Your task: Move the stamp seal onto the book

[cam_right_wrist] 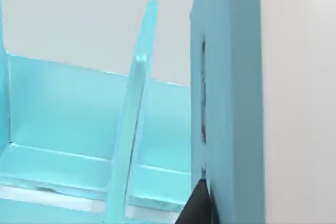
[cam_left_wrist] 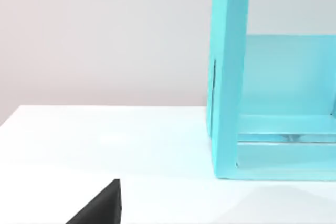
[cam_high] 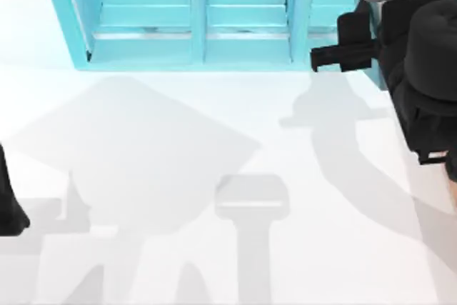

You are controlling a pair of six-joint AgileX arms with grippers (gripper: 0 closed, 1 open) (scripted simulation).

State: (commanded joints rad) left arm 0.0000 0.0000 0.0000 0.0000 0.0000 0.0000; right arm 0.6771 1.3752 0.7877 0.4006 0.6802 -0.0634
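The right hand [cam_high: 321,56], nearest the top camera, hangs at the shelf's [cam_high: 143,51] right end post; whether it is released or clenched cannot be told. The left arm [cam_high: 8,205] sits at the tabletop's [cam_high: 214,126] left edge. Neither seal nor book can be placed, so which arm is nearer stays unjudged.

Bare white surface, cyan shelf at the back.
The shelf [cam_high: 200,26] stands upright along the top of the surface [cam_high: 214,126], its open front split by vertical dividers. The right claw [cam_high: 319,58] sits just beside the shelf's right end. The left arm [cam_high: 8,205] is parked at the left edge. A tan sliver [cam_high: 453,185] shows at the right edge under the right arm [cam_high: 428,69]; what it is cannot be told.
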